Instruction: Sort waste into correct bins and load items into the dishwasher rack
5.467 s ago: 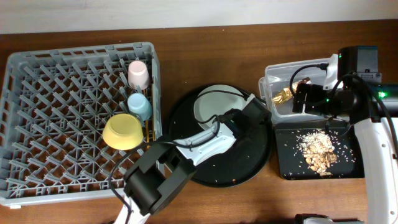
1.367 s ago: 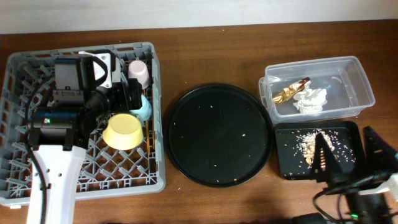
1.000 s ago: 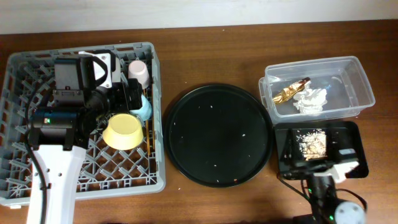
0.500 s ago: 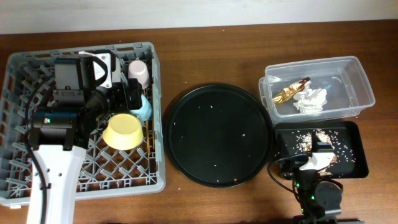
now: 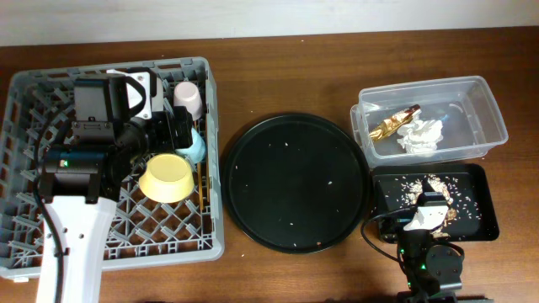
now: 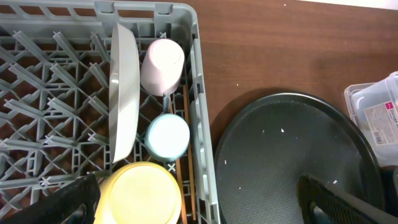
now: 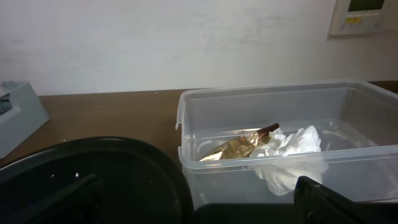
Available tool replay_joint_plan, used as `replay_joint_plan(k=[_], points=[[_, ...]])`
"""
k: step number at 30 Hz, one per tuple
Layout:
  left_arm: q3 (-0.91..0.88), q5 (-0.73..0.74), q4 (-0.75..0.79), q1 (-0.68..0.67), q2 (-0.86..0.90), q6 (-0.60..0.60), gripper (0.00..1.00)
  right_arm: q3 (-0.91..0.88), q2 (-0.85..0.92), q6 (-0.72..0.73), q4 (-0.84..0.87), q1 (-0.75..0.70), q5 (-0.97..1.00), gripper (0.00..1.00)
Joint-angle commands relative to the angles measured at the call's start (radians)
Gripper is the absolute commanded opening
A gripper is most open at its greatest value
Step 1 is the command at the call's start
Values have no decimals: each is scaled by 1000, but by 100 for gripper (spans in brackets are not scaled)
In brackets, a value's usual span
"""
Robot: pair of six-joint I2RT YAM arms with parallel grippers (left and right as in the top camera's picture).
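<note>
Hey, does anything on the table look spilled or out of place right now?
Some pale specks scattered across the large round black tray, like spilled crumbs. Many more are strewn over the small rectangular black tray. Nothing else looks askew.

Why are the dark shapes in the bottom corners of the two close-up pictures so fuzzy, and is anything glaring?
Left wrist view: rack crisp, fingers of the left pincer smeared, likely too near the lens. Right wrist view: softer overall, bright wall, hazy tub, fingers of the right pincer blurred too. Overhead view: table evenly lit, no harsh glare.
</note>
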Motion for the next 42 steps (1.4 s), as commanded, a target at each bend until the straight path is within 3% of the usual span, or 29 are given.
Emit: replay_joint_plan(k=[1,15,23,28,36,40,42], points=[[-5,-7,-2,-2,1,16,99,-5,-10,-11,-8,-6,2,99],[-12,-7,-1,-1,3,16,99,-5,-10,-11,-8,-6,2,99],[-54,-115,-1,0,-309,31,99,-5,-10,-11,-8,-6,2,99],[-218,-124,0,1,-591,36,99,-5,-10,-11,-8,-6,2,99],[-646,-137,41,129,-1031,37,99,-5,-10,-11,-8,-6,2,99],[-866,-126,272,132,-1190,14,99,-5,-10,-11,-8,-6,2,99],[-984,-93,495,132,-1248,11,99,-5,-10,-11,-8,-6,2,99]])
